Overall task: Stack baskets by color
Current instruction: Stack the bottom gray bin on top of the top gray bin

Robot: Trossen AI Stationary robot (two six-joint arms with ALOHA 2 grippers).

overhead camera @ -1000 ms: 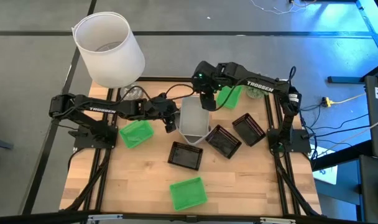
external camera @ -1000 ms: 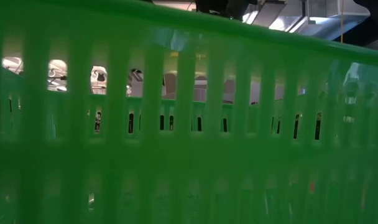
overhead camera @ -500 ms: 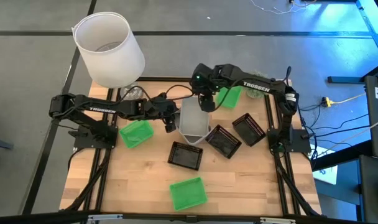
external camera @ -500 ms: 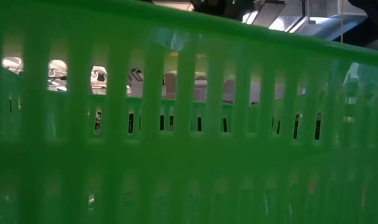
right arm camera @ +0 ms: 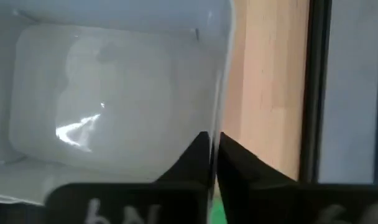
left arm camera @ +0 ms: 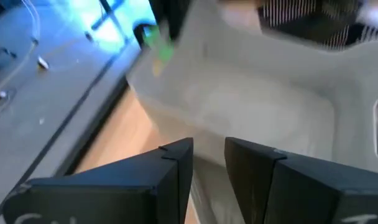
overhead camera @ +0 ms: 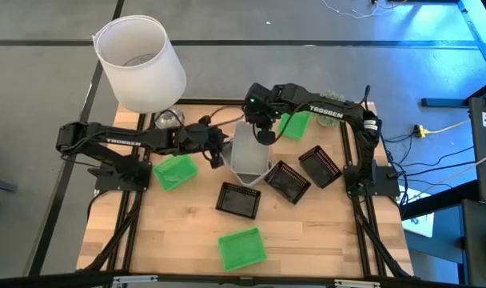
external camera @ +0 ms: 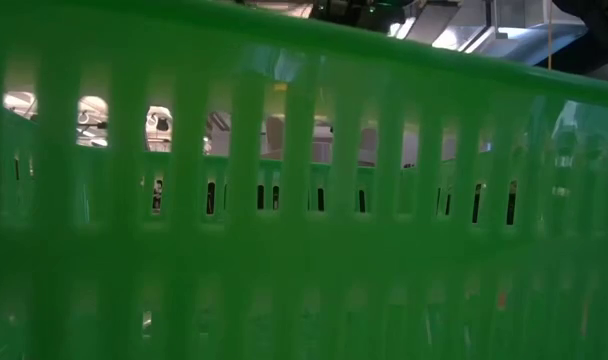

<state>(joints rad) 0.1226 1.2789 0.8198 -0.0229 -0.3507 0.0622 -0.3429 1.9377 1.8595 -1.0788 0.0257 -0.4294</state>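
Translucent basket gripped at its far rim

We see our right claw (overhead camera: 263,136) pinched narrow on the far wall of the grey-white basket (overhead camera: 249,157) mid-table (overhead camera: 179,232). Its long axis runs away from us. Our left claw (overhead camera: 217,154), narrowly parted, waits just beside its left wall.

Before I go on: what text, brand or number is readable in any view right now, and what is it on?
"TROSSEN" on the right arm's forearm, white letters, high view.
"TROSSEN" on the left arm's forearm, high view, small but legible.
White lettering on the left claw and right claw bodies, wrist views: cropped, unreadable.
Baskets and white lampshade: no text seen.
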